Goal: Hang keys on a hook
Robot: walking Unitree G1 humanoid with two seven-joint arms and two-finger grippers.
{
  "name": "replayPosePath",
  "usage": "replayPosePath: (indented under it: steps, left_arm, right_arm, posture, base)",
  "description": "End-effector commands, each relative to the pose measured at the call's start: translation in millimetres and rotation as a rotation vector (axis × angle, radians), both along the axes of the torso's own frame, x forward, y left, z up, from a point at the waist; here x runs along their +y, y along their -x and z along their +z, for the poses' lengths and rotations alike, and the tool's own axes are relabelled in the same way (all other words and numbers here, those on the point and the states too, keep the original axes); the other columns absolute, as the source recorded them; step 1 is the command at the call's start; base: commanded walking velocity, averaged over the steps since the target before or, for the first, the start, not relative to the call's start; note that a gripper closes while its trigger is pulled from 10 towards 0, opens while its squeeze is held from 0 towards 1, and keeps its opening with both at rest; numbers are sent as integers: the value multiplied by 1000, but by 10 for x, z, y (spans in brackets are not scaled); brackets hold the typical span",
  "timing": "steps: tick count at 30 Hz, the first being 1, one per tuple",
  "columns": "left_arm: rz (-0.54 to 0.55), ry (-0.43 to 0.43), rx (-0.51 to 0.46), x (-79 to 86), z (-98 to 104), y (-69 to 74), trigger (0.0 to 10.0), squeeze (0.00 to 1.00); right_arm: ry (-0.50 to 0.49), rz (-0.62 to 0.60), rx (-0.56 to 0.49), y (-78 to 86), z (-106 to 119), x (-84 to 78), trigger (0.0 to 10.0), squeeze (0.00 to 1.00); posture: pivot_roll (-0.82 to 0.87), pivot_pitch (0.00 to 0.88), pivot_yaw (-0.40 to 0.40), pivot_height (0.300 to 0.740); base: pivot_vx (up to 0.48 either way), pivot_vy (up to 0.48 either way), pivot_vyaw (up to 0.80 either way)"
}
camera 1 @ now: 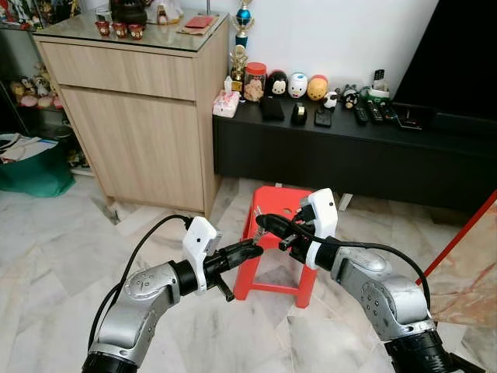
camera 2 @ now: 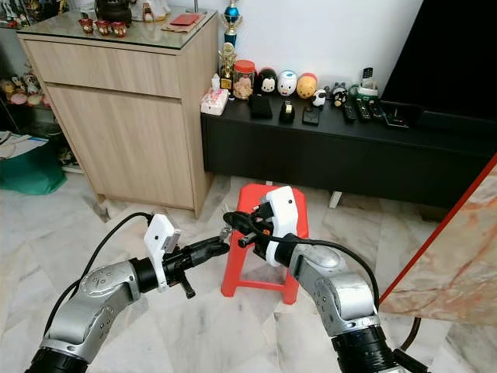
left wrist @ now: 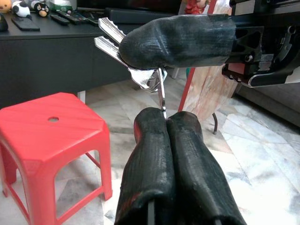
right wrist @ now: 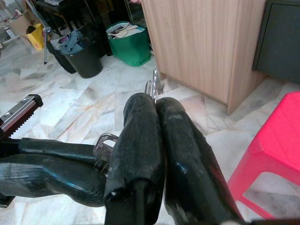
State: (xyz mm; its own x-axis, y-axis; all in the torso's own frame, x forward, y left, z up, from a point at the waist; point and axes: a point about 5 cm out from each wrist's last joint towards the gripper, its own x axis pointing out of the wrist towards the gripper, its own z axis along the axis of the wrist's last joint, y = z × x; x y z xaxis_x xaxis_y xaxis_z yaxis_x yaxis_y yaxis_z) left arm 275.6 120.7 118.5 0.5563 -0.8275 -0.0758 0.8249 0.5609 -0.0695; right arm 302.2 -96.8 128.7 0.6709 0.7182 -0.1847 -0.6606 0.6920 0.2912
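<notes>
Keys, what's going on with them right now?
Both grippers, left and right, shut on the keys, above the red stool. No hook seen.

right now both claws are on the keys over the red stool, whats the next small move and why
Probably open one claw, likely the right claw, so the keys pass fully to the left claw. Both are shut on the same bunch above the red stool, and no hook is visible yet.
</notes>
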Motion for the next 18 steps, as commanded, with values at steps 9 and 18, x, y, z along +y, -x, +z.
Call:
replayPosePath:
  steps: [9, 18]
  left_arm:
    - [-42, -9, -10, -50, 18, 33, 0, 0]
    - [-46, -12, -7, -50, 13, 40, 0, 0]
  right_arm:
    - [10, -113, -22, -104, 50, -152, 10000, 1000]
    - [-31, -130, -76, -149, 173, -148, 10000, 0]
  posture:
    - [-6, 0, -100, 740]
    - [-6, 0, -100, 740]
  base:
    - [0, 0, 0]
    - [0, 0, 0]
